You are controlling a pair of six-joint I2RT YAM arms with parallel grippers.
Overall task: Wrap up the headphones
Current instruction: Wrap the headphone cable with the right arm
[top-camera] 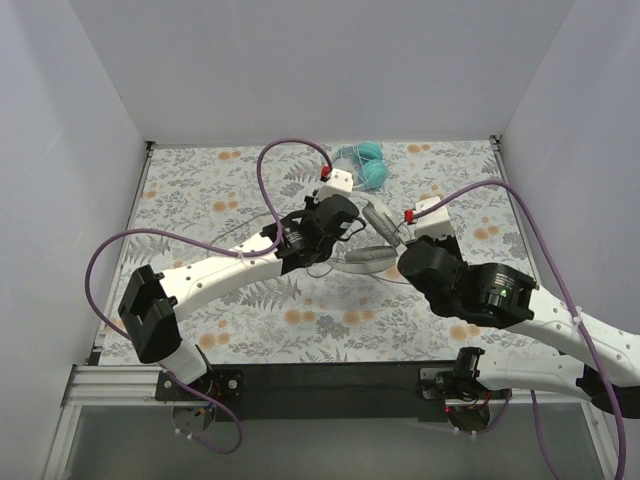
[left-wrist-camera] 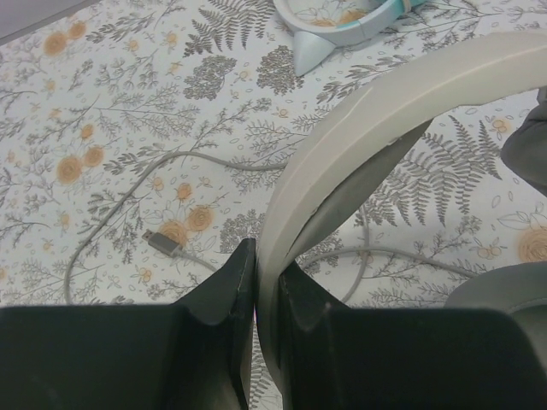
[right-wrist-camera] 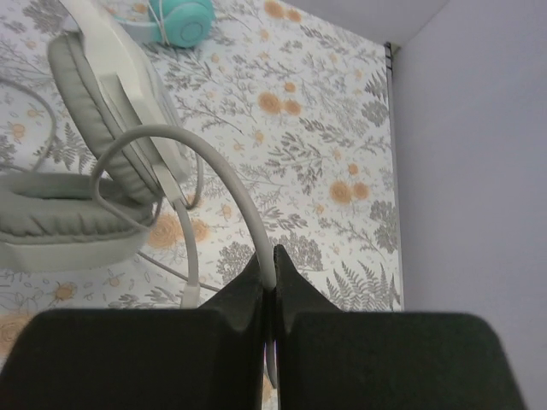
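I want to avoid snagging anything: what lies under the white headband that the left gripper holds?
A thin grey cable crosses the floral tablecloth beneath the white headband; where it runs behind the band and left gripper is hidden.

The surface [top-camera: 250, 335] is covered edge to edge by a pale cloth [right-wrist-camera: 325, 128] printed with grey ferns, leafy sprigs and small orange flowers. Plain white panels close it in on three sides: a back wall [top-camera: 320, 60], a left wall [top-camera: 50, 180] and a right wall [top-camera: 590, 130]. A thin metal post [top-camera: 495, 143] stands in the far right corner where cloth meets wall. Along the near edge runs a black strip [top-camera: 330, 385], with a pale metal rail [top-camera: 105, 383] beside it at the left.
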